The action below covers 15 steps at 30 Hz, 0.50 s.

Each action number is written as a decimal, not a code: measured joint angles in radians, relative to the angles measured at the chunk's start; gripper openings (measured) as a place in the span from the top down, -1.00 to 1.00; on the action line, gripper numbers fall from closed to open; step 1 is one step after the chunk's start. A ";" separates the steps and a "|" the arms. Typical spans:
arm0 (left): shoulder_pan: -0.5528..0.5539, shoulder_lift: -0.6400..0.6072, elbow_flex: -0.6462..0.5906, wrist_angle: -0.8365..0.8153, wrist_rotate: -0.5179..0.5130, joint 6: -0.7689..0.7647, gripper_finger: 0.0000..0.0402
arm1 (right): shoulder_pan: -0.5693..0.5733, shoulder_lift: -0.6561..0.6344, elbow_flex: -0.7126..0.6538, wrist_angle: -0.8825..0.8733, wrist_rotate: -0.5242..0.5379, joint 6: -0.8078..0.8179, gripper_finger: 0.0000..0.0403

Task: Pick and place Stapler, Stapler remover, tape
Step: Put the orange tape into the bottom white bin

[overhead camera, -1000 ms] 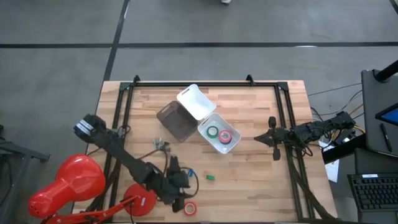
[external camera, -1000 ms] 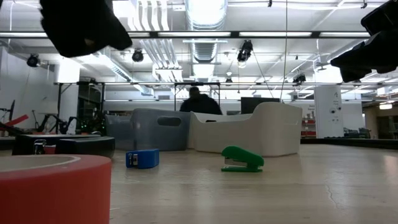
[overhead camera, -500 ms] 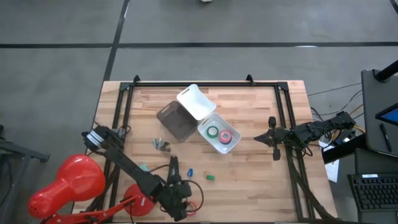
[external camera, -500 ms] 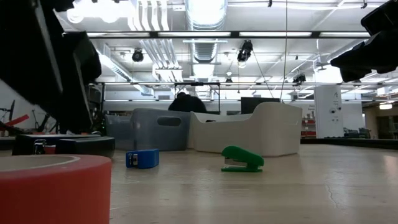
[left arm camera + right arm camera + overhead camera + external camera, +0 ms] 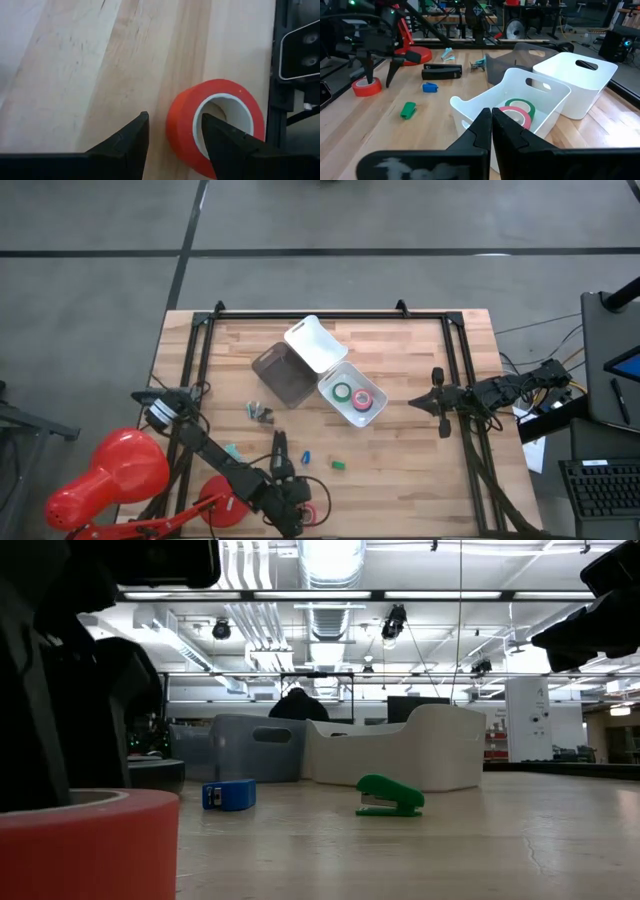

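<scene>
Left end effector (image 5: pixel 172 131) at the worktop's (image 5: pixel 400 480) front edge, fingers spread astride the near wall of a red tape roll (image 5: pixel 215 122): one finger outside, one over the pale core. Roll lies flat on bare wood planks. Black stapler (image 5: pixel 442 74) lies nearby. Right end effector (image 5: pixel 491 125) at the right edge, pressed together.

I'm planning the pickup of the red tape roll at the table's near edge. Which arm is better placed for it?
Left. The left gripper hangs open right over the red tape roll, one finger inside its core. The right gripper, shut, waits beyond the white bin.
</scene>
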 joint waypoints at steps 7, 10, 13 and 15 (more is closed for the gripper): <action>0.003 -0.003 -0.004 0.000 -0.002 -0.041 0.20 | 0.000 -0.001 0.000 0.000 0.000 0.000 0.96; 0.003 -0.003 -0.004 -0.001 -0.002 -0.042 0.35 | 0.000 -0.001 0.000 0.000 0.000 0.000 0.96; 0.003 -0.005 -0.006 0.001 -0.003 -0.048 0.55 | 0.000 -0.001 0.000 0.000 0.000 -0.001 0.96; 0.004 -0.005 -0.006 -0.002 -0.005 -0.048 0.67 | 0.000 -0.001 0.000 0.000 0.000 0.000 0.96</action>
